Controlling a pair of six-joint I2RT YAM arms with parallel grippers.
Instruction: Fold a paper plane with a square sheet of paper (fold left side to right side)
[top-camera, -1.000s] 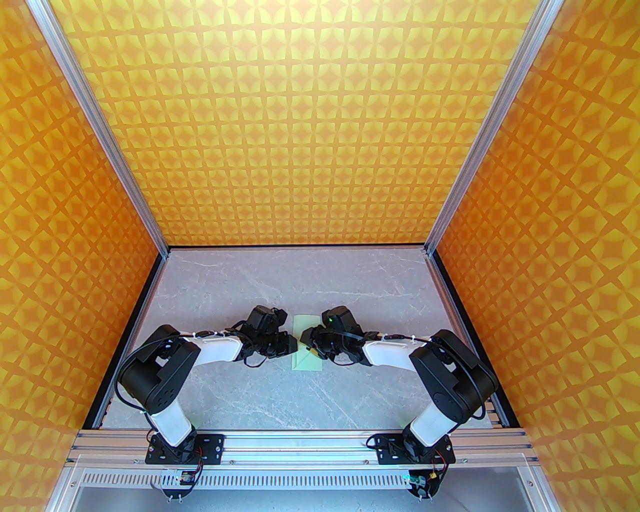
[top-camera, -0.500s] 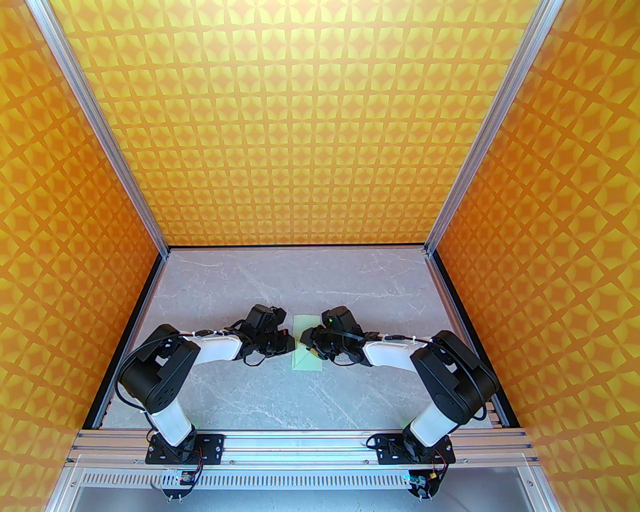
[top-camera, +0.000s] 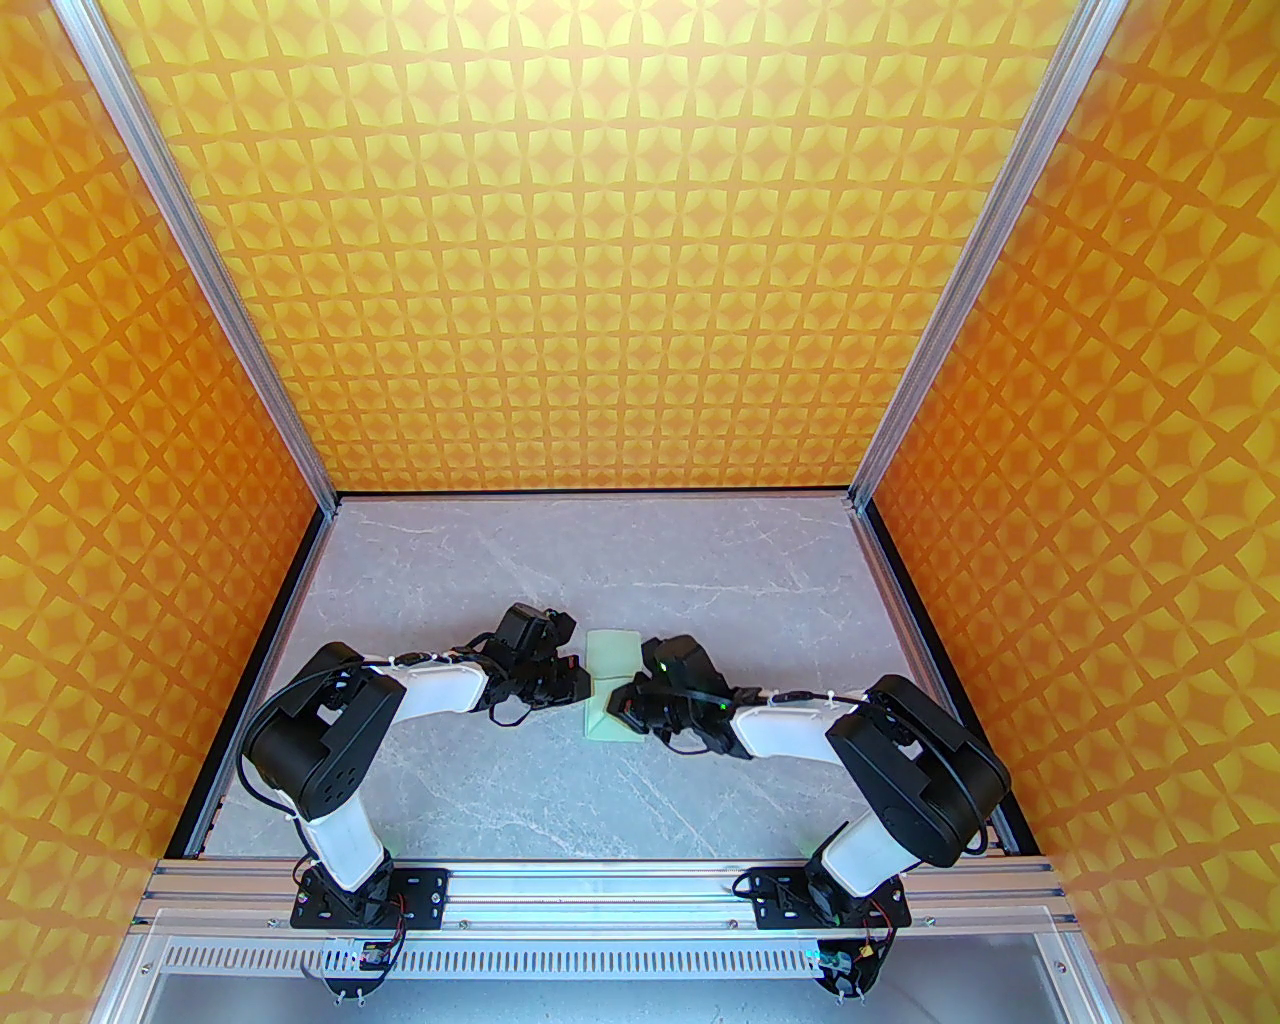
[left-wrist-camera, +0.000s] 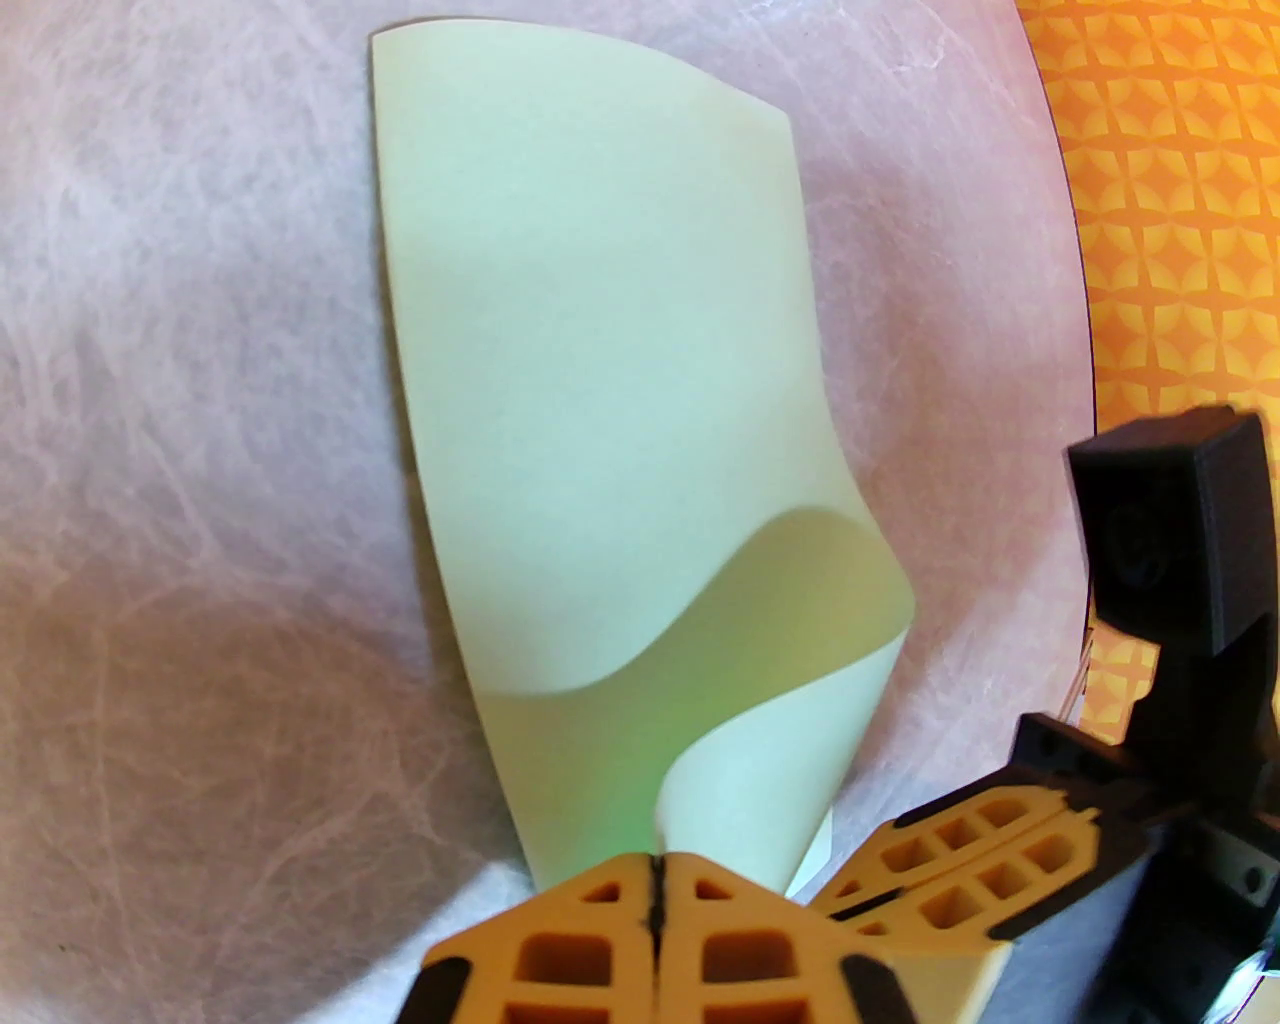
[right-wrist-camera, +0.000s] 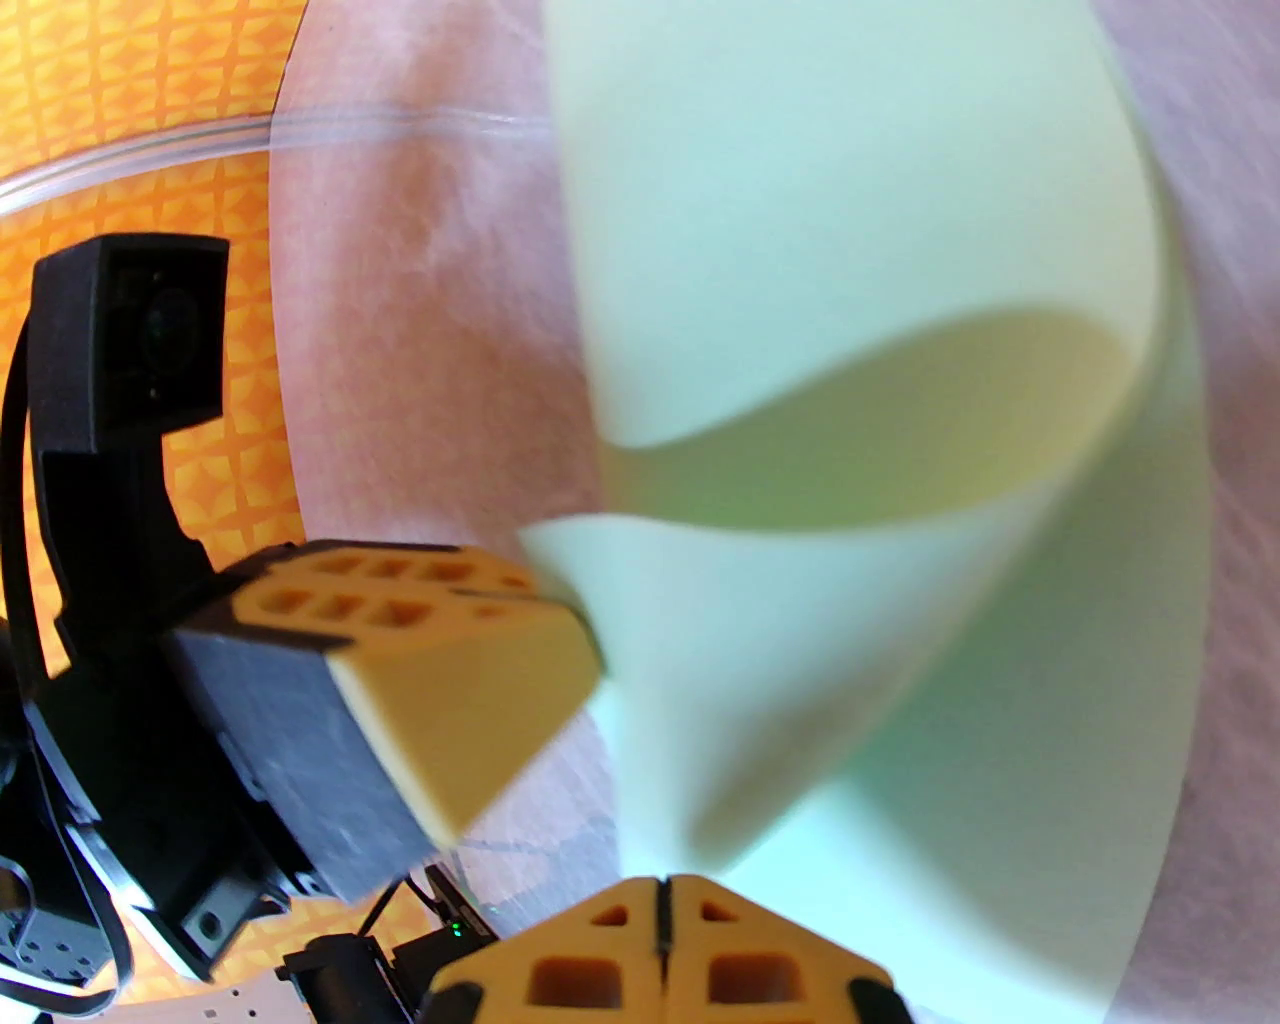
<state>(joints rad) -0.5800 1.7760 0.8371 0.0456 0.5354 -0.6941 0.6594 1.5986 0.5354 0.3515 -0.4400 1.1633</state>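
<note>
The square sheet of paper (top-camera: 612, 655) is pale mint green and lies mid-table between both arms. Its near part curls up off the table (left-wrist-camera: 800, 570), and in the right wrist view the raised flap (right-wrist-camera: 800, 650) looks blurred. My left gripper (top-camera: 588, 690) is shut, and the flap's corner runs down into its fingertips (left-wrist-camera: 655, 870). My right gripper (top-camera: 615, 703) is shut too, with its orange fingers (left-wrist-camera: 960, 870) touching the paper's near right edge. I cannot tell whether paper sits between its jaws (right-wrist-camera: 660, 890). The left gripper's fingertips (right-wrist-camera: 450, 660) meet the flap's corner.
The grey marble table (top-camera: 500, 580) is walled in by orange patterned panels (top-camera: 640, 250) at the back and on both sides. An aluminium rail (top-camera: 600, 885) with the arm bases runs along the near edge.
My right gripper has shut and moved nearer, toward the paper's near end. The left gripper has also shut and shifted a little. The paper's near part now stands curled up.
</note>
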